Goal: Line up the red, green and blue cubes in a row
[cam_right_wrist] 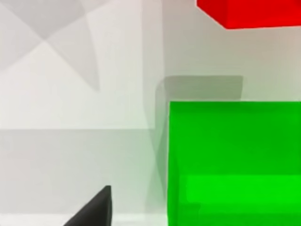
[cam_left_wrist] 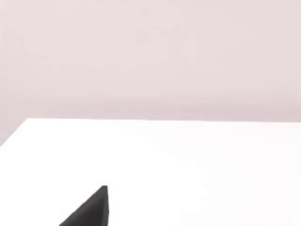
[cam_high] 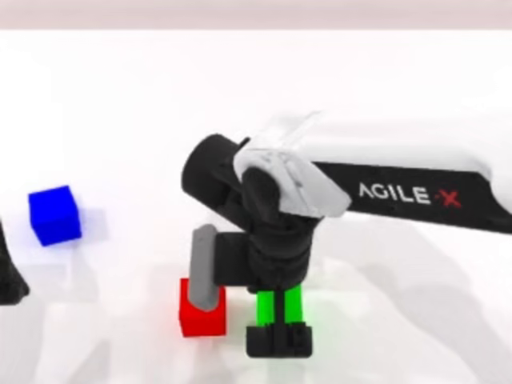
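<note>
The green cube (cam_high: 265, 305) (cam_right_wrist: 235, 160) rests on the white table near the front middle. My right gripper (cam_high: 278, 320) hangs over it, open, its jaws on either side of the cube. In the right wrist view one dark finger (cam_right_wrist: 94, 214) stands clear of the cube's side. The red cube (cam_high: 200, 322) (cam_right_wrist: 249, 12) sits just left of the green one with a narrow gap between them; a grey part of the arm covers its top edge. The blue cube (cam_high: 54, 214) lies alone at the far left. My left gripper (cam_high: 8, 276) is parked at the left edge.
The right arm (cam_high: 400, 188) stretches in from the right edge across the middle of the table. The left wrist view shows only bare white table (cam_left_wrist: 188, 165), a pale wall and one dark fingertip (cam_left_wrist: 91, 213).
</note>
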Controlling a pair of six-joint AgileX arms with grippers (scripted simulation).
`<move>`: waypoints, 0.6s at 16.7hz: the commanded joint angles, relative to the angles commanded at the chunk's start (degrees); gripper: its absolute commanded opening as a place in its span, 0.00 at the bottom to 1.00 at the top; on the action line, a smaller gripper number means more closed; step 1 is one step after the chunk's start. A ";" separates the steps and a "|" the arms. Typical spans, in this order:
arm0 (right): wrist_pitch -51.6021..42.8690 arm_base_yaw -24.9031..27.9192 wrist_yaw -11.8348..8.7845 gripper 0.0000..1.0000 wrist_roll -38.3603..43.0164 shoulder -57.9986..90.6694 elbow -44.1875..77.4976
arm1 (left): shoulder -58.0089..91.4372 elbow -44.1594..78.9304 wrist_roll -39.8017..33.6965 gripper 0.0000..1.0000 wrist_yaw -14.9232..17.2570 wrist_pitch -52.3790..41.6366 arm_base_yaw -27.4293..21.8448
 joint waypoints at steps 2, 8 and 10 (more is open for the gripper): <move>-4.35 0.04 -0.03 1.00 0.04 -1.05 2.88 | 0.00 0.00 0.00 1.00 0.00 0.00 0.00; -11.97 0.56 0.00 1.00 -0.36 -3.38 8.47 | 0.00 0.00 0.00 1.00 0.00 0.00 0.00; -11.83 0.35 0.00 1.00 -0.34 -3.18 8.34 | 0.01 0.00 -0.01 1.00 0.00 -0.01 0.00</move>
